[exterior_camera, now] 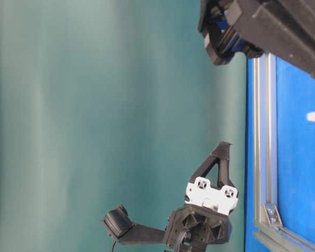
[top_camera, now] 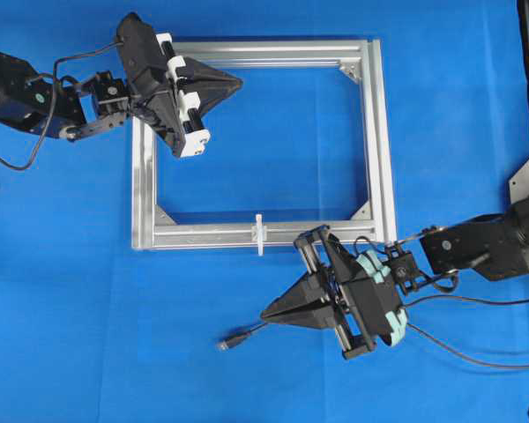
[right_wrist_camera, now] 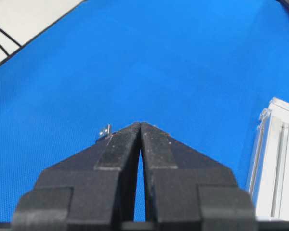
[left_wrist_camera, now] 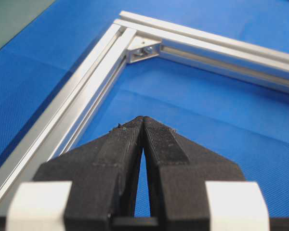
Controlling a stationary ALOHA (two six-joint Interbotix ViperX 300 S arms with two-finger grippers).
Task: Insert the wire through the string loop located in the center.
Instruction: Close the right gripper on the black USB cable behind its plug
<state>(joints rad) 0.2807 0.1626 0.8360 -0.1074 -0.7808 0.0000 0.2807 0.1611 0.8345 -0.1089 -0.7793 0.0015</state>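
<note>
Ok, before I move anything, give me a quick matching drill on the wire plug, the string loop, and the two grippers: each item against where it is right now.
Items:
1. wire plug
2. string loop
3. left gripper
4. right gripper

Places:
A. shut, over the top left corner of the aluminium frame in the overhead view
B. on the frame's near bar, at its middle
C. lying on the blue mat, outside the frame
D. shut, just below the frame's near bar, tips pointing toward the plug

Pairs: 1-C, 2-B, 3-A, 4-D
</note>
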